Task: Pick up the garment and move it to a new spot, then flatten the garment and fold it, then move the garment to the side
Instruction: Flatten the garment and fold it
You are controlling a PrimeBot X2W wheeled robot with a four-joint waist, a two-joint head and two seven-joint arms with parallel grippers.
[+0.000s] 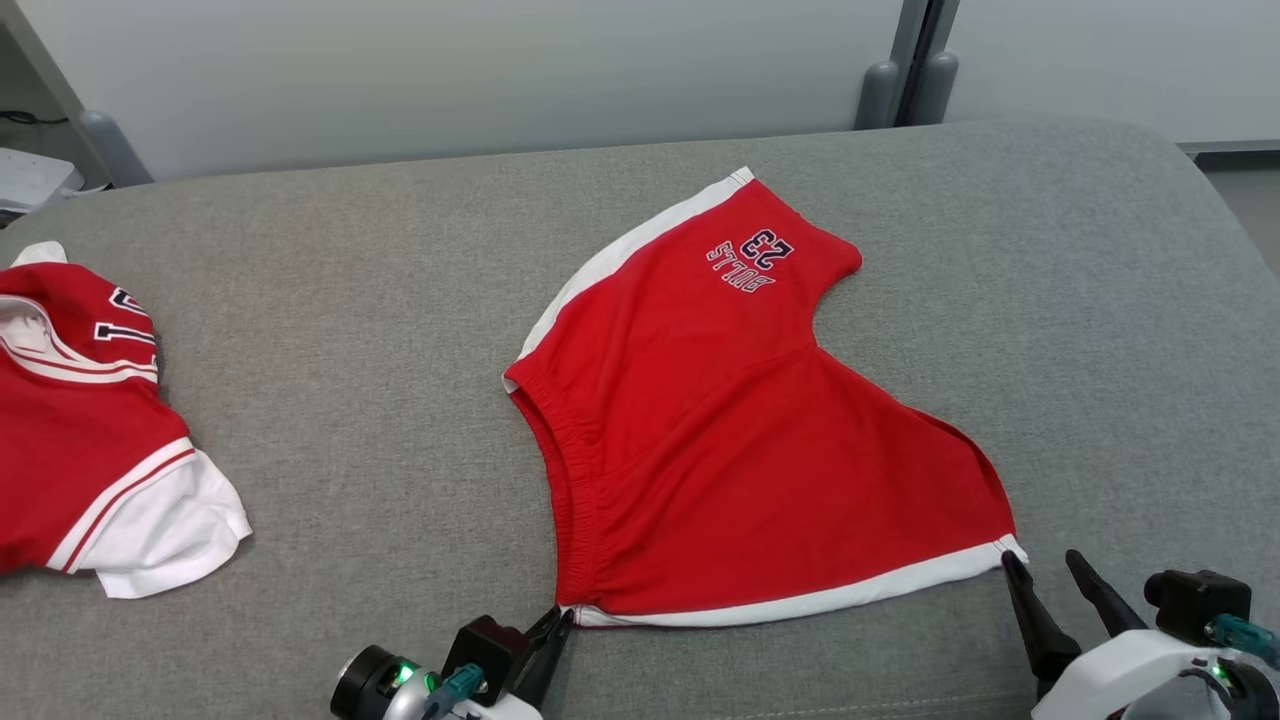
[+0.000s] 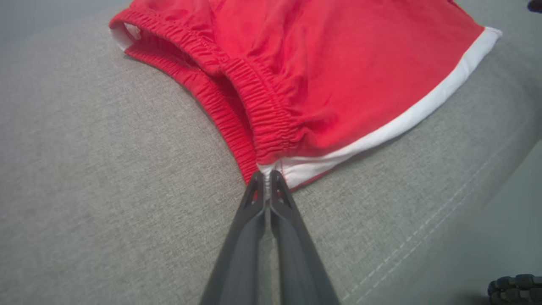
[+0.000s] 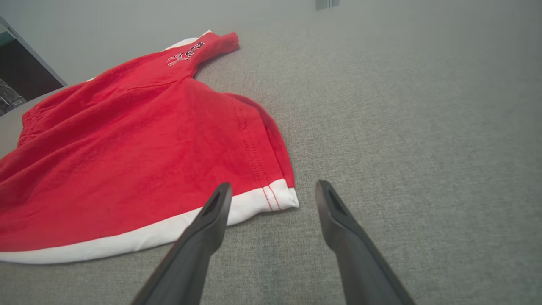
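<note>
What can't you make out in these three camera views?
- Head view: second red and white jersey, cut off by the left edge; number unreadable.
- Left wrist view: how much of the red white-trimmed shorts the left gripper pinches, hidden by its fingers.
- Same view: dark ridged object, cut by the corner.
- Right wrist view: the shorts' lettering, too small.
</note>
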